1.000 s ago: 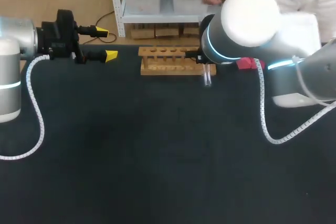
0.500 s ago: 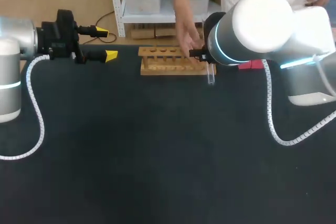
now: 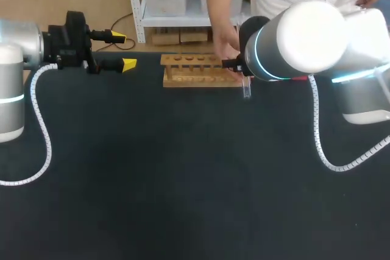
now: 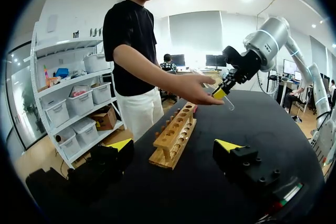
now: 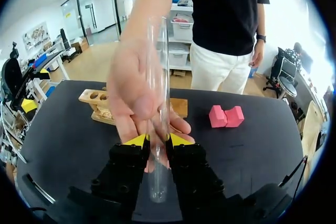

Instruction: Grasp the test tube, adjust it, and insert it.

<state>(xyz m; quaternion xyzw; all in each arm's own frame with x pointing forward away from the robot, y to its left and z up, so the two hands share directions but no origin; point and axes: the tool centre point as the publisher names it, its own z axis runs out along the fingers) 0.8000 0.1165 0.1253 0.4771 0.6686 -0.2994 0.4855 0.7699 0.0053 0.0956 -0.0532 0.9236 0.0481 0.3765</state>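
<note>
Test tube sits tilted and clear of the table, clenched between the yellow tips of the robot's right hand, just off the right end of the wooden rack. A person's hand reaches over the rack and is close behind the glass. The robot's left hand hangs released, fingers wide apart, well to the left of the rack, and a pink block lies beyond the rack's right end.
</note>
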